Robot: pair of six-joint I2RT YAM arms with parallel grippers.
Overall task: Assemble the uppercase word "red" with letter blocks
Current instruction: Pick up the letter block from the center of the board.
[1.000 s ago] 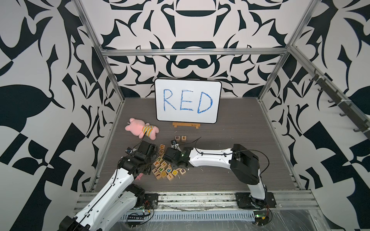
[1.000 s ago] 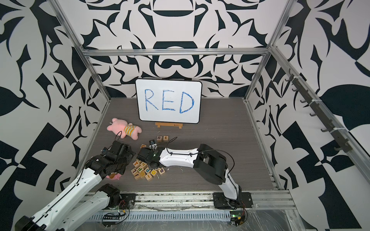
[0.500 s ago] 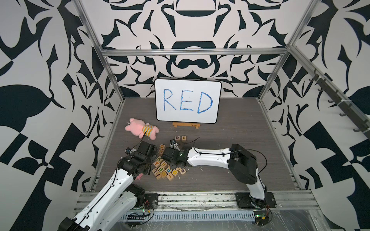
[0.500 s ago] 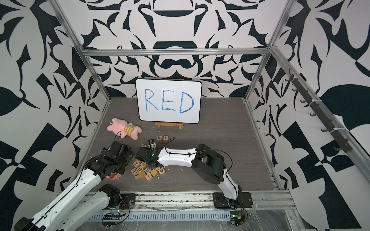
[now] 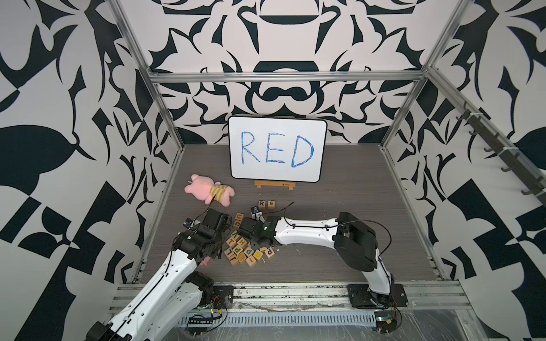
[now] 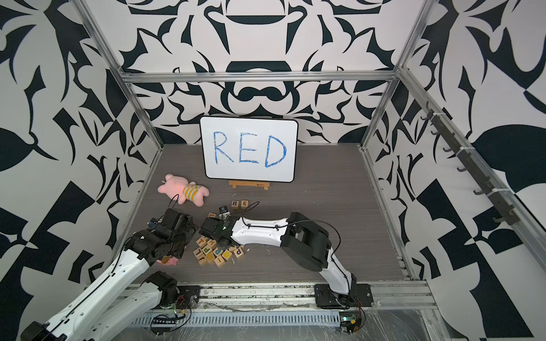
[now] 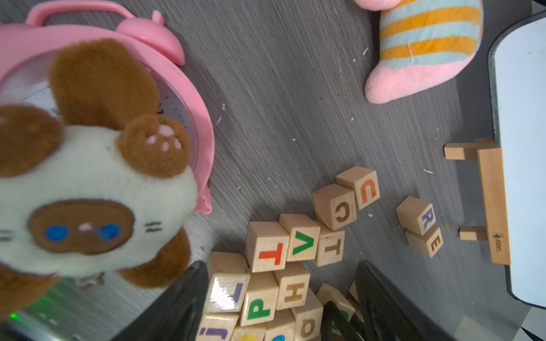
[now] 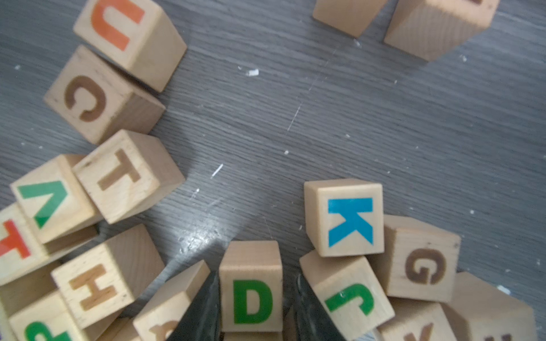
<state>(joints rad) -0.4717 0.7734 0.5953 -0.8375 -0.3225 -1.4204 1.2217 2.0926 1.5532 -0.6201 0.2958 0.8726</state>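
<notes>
The R block [image 5: 261, 203] and the E block [image 5: 271, 203] stand side by side in front of the whiteboard, also seen from the left wrist as R [image 7: 416, 215] and E [image 7: 425, 242]. The green D block [image 8: 251, 295] sits in the pile of letter blocks [image 5: 245, 251], letter facing up. My right gripper [image 8: 255, 276] straddles it: one finger lies against the block and the other stands a sliver off, so the jaws are open. My left gripper [image 7: 280, 262] hangs open over the pile's left side, with several blocks below its fingers.
A whiteboard [image 5: 277, 149] with RED written in blue leans on a wooden stand [image 5: 274, 185] at the back. A pink plush toy [image 5: 209, 193] lies at the back left. A pink alarm clock [image 7: 189, 97] and a brown-and-white plush cat [image 7: 88, 177] lie under my left arm.
My right arm has shifted slightly to the left over the pile. The left arm has hardly moved.
</notes>
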